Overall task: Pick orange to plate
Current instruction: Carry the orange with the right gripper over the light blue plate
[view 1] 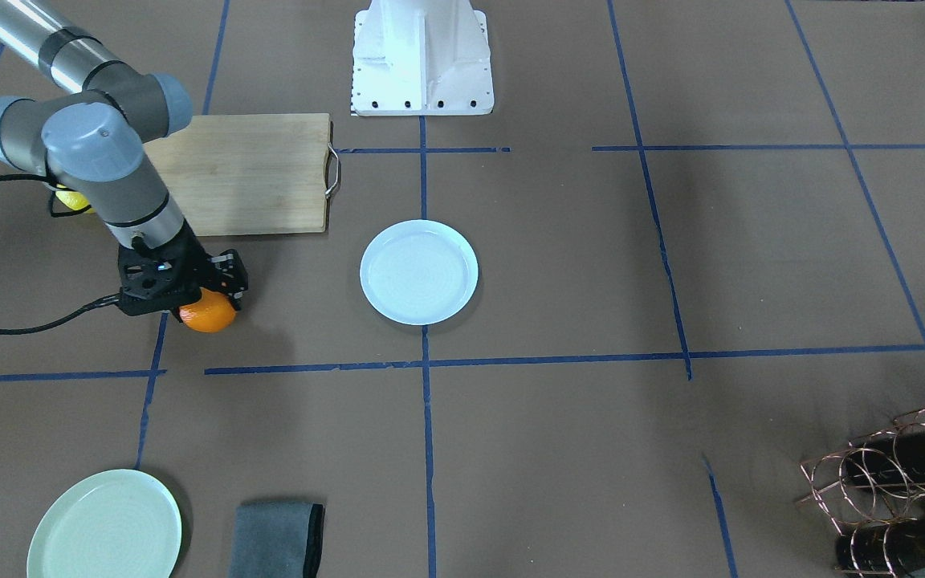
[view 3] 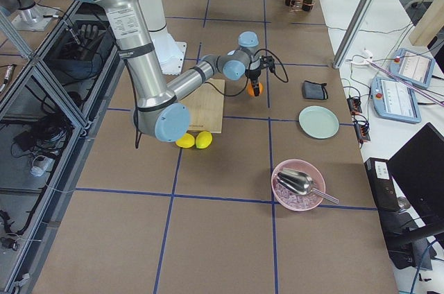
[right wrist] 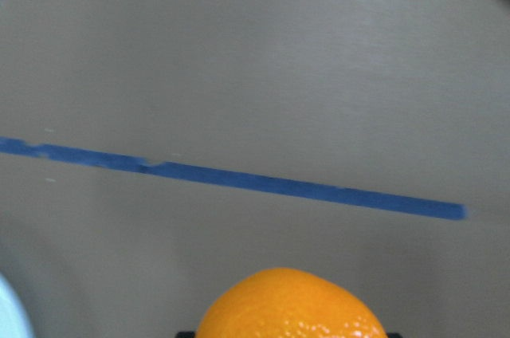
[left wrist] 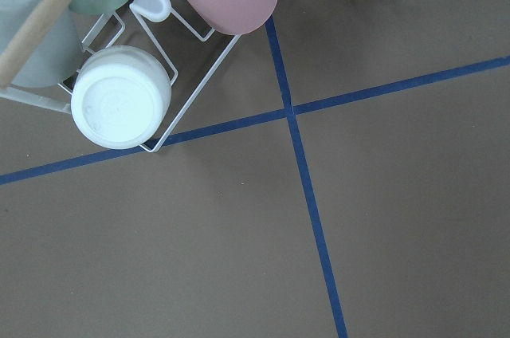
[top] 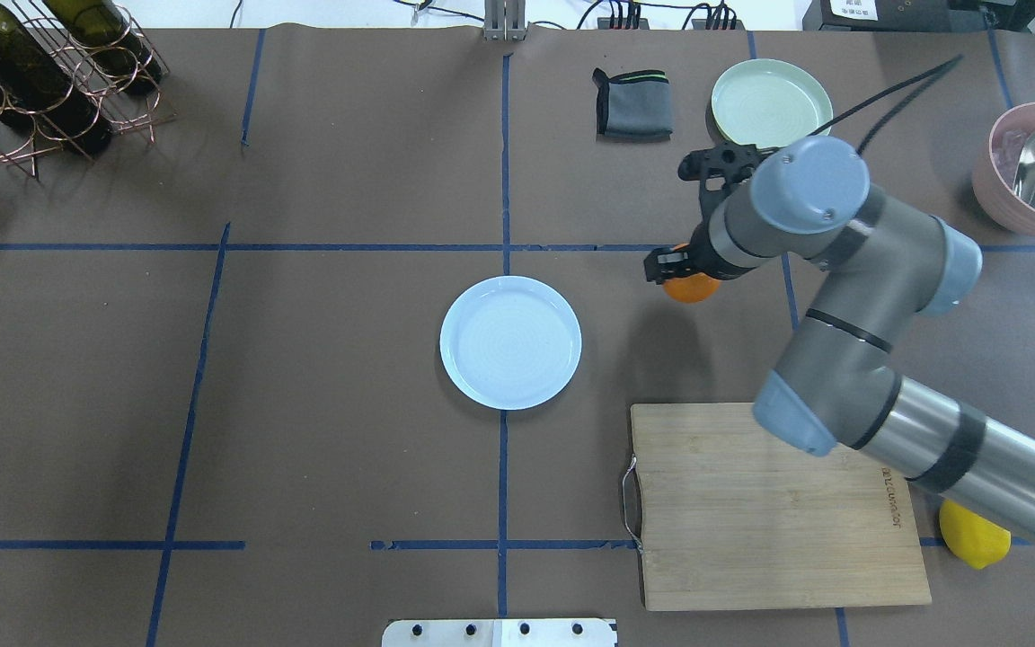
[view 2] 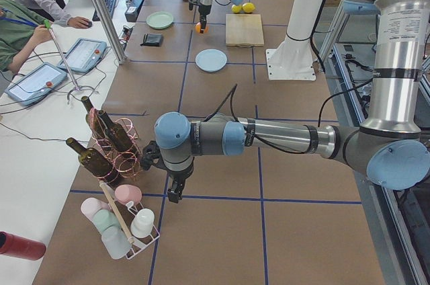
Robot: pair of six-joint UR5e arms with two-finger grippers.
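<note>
My right gripper (view 1: 207,301) is shut on the orange (view 1: 207,315), a small bright-orange fruit held just above the brown table. In the overhead view the orange (top: 691,288) hangs to the right of the white, bluish plate (top: 510,341), about a plate's width from its rim. The plate (view 1: 419,273) is empty. The right wrist view shows the top of the orange (right wrist: 291,306) at its bottom edge. My left gripper (view 2: 173,194) hovers far away by the cup rack. It shows only in the exterior left view, where it is open and empty.
A wooden cutting board (top: 778,503) lies near the robot on the right, with a lemon (top: 974,536) beside it. Behind the orange are a mint-green plate (top: 771,101), a grey cloth (top: 632,104) and a pink bowl (top: 1003,193). A wine rack (top: 41,72) stands far left.
</note>
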